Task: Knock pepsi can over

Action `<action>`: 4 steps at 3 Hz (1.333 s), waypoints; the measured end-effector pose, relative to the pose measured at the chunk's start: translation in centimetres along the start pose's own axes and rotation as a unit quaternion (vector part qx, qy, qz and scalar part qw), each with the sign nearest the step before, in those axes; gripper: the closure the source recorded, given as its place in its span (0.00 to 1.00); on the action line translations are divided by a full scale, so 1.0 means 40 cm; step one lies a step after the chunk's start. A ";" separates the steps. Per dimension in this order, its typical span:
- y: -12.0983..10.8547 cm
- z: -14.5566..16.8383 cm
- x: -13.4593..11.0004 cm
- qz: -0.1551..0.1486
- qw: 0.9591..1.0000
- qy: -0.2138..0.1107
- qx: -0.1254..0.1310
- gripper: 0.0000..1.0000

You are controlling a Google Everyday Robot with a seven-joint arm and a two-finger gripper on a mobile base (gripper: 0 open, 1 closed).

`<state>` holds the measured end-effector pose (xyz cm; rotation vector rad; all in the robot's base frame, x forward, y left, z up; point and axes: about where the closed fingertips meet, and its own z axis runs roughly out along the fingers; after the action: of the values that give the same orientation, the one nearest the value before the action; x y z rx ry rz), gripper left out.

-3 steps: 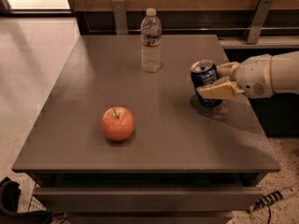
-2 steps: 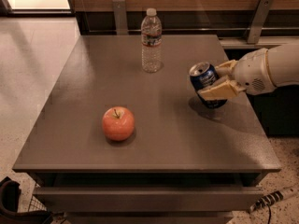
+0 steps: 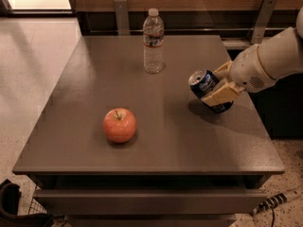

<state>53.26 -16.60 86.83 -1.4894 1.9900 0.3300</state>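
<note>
The pepsi can (image 3: 205, 84) is a dark-blue can with a silver top. It stands on the right side of the grey table (image 3: 156, 141), tilted with its top leaning left. My gripper (image 3: 211, 86) reaches in from the right on a white arm. Its beige fingers (image 3: 218, 94) sit on either side of the can and hold it. The can's bottom edge is at the table surface, over its shadow.
A clear plastic water bottle (image 3: 153, 41) stands upright at the back middle of the table. A red apple (image 3: 120, 125) lies front left of centre. The table's right edge is just below my arm. Metal brackets and a wooden wall stand behind.
The can has tipped further to the left in my gripper. The arm has shifted slightly. The bottle and apple have not moved.
</note>
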 end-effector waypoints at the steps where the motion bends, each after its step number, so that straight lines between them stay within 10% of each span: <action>1: 0.013 0.021 0.013 -0.018 0.999 0.047 -0.020 1.00; 3: 0.042 0.103 0.045 -0.042 0.990 0.110 -0.078 1.00; 4: 0.040 0.094 0.037 -0.042 0.990 0.111 -0.079 0.82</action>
<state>52.77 -15.16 82.75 -1.7721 2.1053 0.3039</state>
